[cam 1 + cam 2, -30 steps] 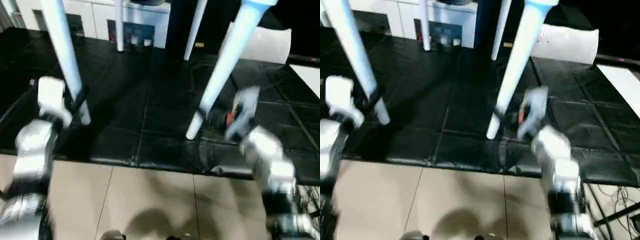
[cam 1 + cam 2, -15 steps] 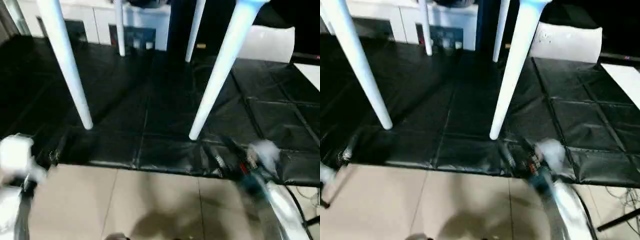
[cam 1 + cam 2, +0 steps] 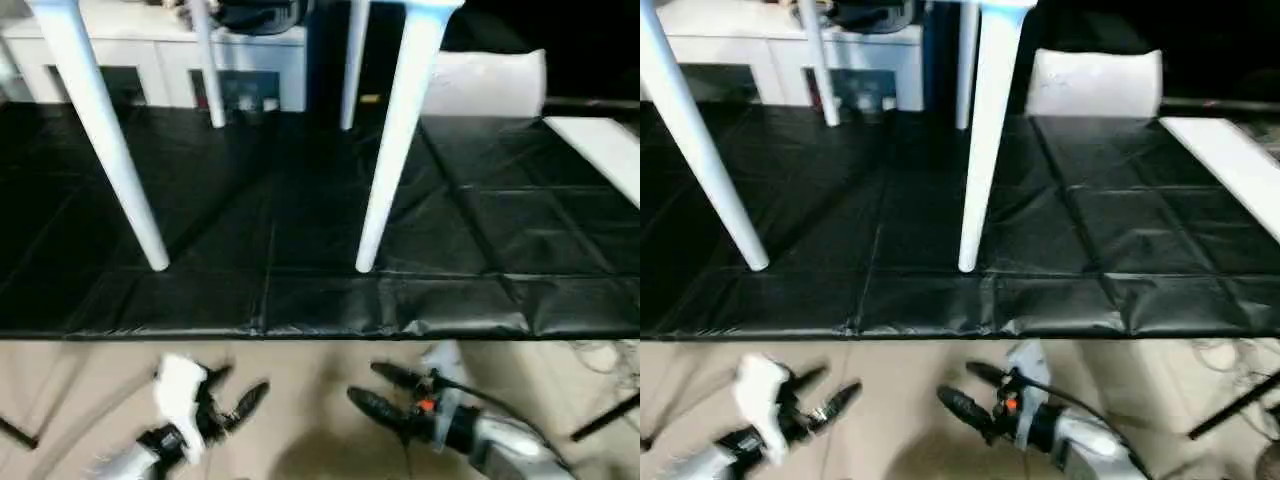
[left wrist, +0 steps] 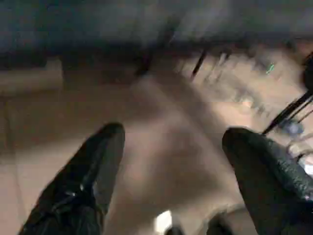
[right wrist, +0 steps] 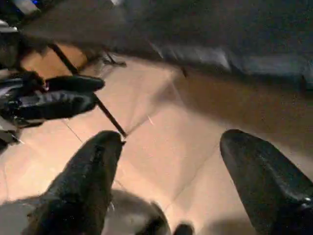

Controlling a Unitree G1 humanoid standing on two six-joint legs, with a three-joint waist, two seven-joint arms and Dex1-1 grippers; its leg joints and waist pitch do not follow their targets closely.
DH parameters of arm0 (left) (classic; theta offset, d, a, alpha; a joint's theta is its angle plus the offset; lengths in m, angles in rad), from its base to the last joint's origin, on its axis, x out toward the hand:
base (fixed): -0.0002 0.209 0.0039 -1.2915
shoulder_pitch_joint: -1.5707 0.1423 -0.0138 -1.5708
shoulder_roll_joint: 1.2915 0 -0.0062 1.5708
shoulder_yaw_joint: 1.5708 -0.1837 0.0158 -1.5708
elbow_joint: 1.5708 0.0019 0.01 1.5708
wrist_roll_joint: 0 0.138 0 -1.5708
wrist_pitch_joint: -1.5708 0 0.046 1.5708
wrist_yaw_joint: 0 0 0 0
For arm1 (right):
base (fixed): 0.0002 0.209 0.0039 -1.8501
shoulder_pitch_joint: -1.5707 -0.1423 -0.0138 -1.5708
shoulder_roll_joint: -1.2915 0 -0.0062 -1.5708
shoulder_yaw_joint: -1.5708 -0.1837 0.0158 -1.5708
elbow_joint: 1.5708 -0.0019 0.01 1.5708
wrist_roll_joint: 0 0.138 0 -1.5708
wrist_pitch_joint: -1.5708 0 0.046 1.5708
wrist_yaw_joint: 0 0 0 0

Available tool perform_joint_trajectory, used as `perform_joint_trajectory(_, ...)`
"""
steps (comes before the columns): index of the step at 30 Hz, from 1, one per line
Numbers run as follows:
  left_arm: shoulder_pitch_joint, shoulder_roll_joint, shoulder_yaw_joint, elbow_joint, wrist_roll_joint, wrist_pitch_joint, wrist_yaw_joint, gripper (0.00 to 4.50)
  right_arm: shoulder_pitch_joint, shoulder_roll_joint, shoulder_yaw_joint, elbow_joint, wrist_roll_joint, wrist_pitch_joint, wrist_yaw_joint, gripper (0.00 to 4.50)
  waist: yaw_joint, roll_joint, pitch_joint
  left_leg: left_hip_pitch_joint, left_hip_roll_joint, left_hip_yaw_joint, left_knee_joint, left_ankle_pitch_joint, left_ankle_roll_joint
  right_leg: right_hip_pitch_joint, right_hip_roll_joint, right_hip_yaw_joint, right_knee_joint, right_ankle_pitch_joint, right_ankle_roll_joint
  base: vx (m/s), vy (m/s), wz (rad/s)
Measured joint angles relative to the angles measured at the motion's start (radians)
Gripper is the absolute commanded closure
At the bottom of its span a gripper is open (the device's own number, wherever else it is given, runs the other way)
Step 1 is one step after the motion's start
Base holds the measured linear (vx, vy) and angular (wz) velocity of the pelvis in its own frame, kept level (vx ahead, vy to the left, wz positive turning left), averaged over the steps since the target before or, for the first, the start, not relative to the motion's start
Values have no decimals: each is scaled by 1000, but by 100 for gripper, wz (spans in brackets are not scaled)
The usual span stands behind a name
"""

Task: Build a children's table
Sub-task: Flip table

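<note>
The children's table stands upright on the black mat [image 3: 300,230], its top out of view above. Two near white legs [image 3: 110,150] [image 3: 395,140] slant down to the mat, and two far legs [image 3: 205,70] [image 3: 350,70] stand behind them. My left gripper [image 3: 238,385] hangs low over the beige tiles in front of the mat, open and holding nothing. My right gripper [image 3: 367,385] hangs beside it, also open and holding nothing. Both are well apart from the legs. The left wrist view shows the spread left fingers [image 4: 98,161] over bare floor. In the right wrist view the right fingers [image 5: 93,161] stand spread too.
A white cabinet [image 3: 150,60] stands behind the mat. A white cushion-like block [image 3: 490,85] sits at the back right, with a flat white board [image 3: 600,140] beside it. Cables [image 3: 600,350] and a black stand foot [image 3: 605,420] lie on the tiles at the right.
Both grippers have pulled back from the near legs and dropped over the tiles in front of the mat. The left gripper has let go and opened. The camera has tilted.
</note>
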Motion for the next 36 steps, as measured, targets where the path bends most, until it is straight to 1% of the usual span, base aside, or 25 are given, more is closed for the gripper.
perform_joint_trajectory(1, -13, -2, -4, 39, 10, 6, 24, 87, -10, 8, 18, 42, -17, 0, -11, 91, 0, -1, 0, -1, 0, 0, 0, 0, 0, 0, -1, 0, -2, 1, -1, 0, 0, 0)
perform_joint_trajectory(2, -25, -20, 1, 76, 10, 11, 40, 87, -18, 21, 27, 92, -29, -10, -23, 91, 0, -6, -1, 0, 0, 1, 0, 0, 0, 2, -1, 0, -5, 1, -2, 0, 0, 0)
perform_joint_trajectory(3, -64, -46, 21, 157, 10, 28, 73, 87, -54, 39, 24, 191, -48, -18, -54, 91, -2, -6, -4, 0, -1, 2, 0, 0, 0, 2, -2, 0, -7, 1, -2, 0, 0, 0)
perform_joint_trajectory(4, -108, -72, 47, 251, 10, 50, 117, 87, -86, 65, 23, 304, -70, -23, -98, 91, 0, -10, -5, -1, -1, 4, 2, 0, 0, 1, -2, 2, -7, 2, -4, 0, 0, 0)
perform_joint_trajectory(5, -118, -86, 57, 294, 10, 61, 139, 87, -93, 81, 23, 355, -79, -24, -123, 91, 0, -11, -6, -1, -1, 5, 3, 0, 0, 1, -3, 3, -7, 2, -4, 0, 0, 0)
perform_joint_trajectory(6, -141, -101, 66, 372, 10, 63, 177, 87, -112, 100, 16, 427, -88, -29, -183, 91, -1, -15, -6, 1, -1, 6, 2, 0, 0, 1, -3, 5, -10, 3, -4, 0, 0, 0)
perform_joint_trajectory(7, -177, -107, 77, 484, 12, 71, 233, 87, -152, 120, 2, 527, -104, -26, -270, 91, -3, -18, -6, -2, -2, 9, 4, 0, 0, 1, -3, 7, -9, 5, -6, 0, 0, 0)
perform_joint_trajectory(8, -200, -105, 89, 555, 14, 67, 269, 87, -178, 129, -13, 585, -115, -26, -328, 91, -5, -21, -7, -4, -2, 9, 4, 1, 1, -1, -3, 8, -9, 7, -6, 0, 0, 0)
perform_joint_trajectory(9, -210, -100, 99, 598, 18, 66, 293, 87, -190, 128, -27, 612, -121, -26, -366, 91, -4, -24, -8, -6, -2, 10, 4, 3, 3, -3, -3, 8, -10, 14, -12, 0, 0, 0)
perform_joint_trajectory(10, -221, -93, 107, 652, 20, 54, 318, 87, -200, 125, -46, 646, -122, -30, -404, 91, -4, -30, -11, -5, -2, 12, 4, 7, 4, -3, -4, 11, -11, 26, -12, 0, 0, 0)
perform_joint_trajectory(11, -241, -89, 113, 711, 22, 37, 338, 87, -214, 127, -63, 682, -121, -24, -441, 91, -3, -31, -12, -4, -2, 14, 4, 11, 9, -3, -4, 12, -10, 35, -11, 0, 0, 0)
perform_joint_trajectory(12, -261, -88, 115, 770, 31, 24, 363, 87, -230, 134, -75, 725, -121, -11, -485, 91, -3, -32, -14, -2, -2, 18, 4, 12, 10, -4, -4, 15, -9, 45, -10, 61, -16, 1)
perform_joint_trajectory(13, -275, -89, 113, 819, 42, 17, 392, 87, -253, 145, -75, 785, -123, 10, -544, 91, -3, -36, -19, -1, -1, 19, 4, 11, 10, -5, -4, 18, -4, 48, -8, 61, -16, 1)
perform_joint_trajectory(14, -278, -89, 111, 838, 53, 16, 406, 87, -256, 155, -75, 813, -126, 21, -576, 91, -3, -41, -22, -1, -1, 20, 4, 11, 9, -8, -4, 20, 1, 49, -7, 76, -29, -1)
perform_joint_trajectory(15, -281, -89, 111, 851, 61, 11, 413, 87, -256, 163, -78, 840, -128, 27, -598, 91, 0, -43, -24, -2, -1, 21, 3, 11, 9, -11, -3, 21, 3, 49, -5, 86, -33, 0)
perform_joint_trajectory(16, -297, -93, 111, 869, 71, 9, 418, 87, -255, 168, -78, 874, -132, 28, -624, 91, 5, -49, -28, -6, -1, 24, 0, 11, 9, -18, -3, 23, 6, 50, -7, 86, -33, 0)
perform_joint_trajectory(18, -309, -99, 113, 887, 78, 8, 421, 87, -258, 173, -77, 902, -139, 27, -644, 91, 6, -48, -30, -9, -1, 27, -6, 10, 8, -24, -3, 25, 7, 48, -6, 75, -23, -2)
perform_joint_trajectory(19, -322, -105, 114, 910, 79, 6, 429, 87, -265, 177, -77, 927, -152, 35, -661, 91, 6, -46, -33, -11, -1, 32, -10, 11, 8, -32, -3, 28, 9, 46, -8, 68, -19, -4)
perform_joint_trajectory(20, -330, -106, 115, 923, 79, 4, 438, 87, -272, 180, -78, 941, -159, 43, -669, 91, 7, -47, -34, -14, -1, 34, -10, 13, 12, -39, -3, 30, 16, 42, -10, 55, -17, -8)
perform_joint_trajectory(22, -347, -113, 119, 950, 82, -5, 453, 87, -292, 185, -83, 963, -172, 66, -681, 91, 9, -50, -36, -16, 1, 35, -10, 14, 14, -45, -3, 30, 22, 38, -13, 0, 0, 0)
perform_joint_trajectory(24, -353, -119, 122, 964, 87, -16, 462, 87, -300, 190, -96, 975, -173, 79, -689, 91, 11, -51, -37, -16, 2, 35, -10, 14, 14, -45, -2, 30, 22, 37, -14, 0, 0, 0)
perform_joint_trajectory(27, -358, -120, 125, 977, 88, -24, 464, 87, -305, 193, -100, 985, -173, 85, -699, 91, 14, -50, -37, -12, 2, 37, -10, 11, 7, -43, -2, 31, 22, 38, -14, 0, 0, 0)
perform_joint_trajectory(31, -358, -120, 125, 980, 88, -27, 464, 87, -305, 194, -101, 990, -173, 86, -699, 91, 13, -50, -36, -4, 2, 39, -10, 11, 6, -35, -2, 34, 20, 37, -13, 0, 0, 0)
perform_joint_trajectory(36, -358, -120, 125, 981, 88, -26, 464, 87, -304, 196, -101, 991, -173, 87, -700, 91, 13, -50, -36, -4, 2, 40, -10, 11, 6, -35, -2, 35, 19, 34, -7, 0, 0, 0)
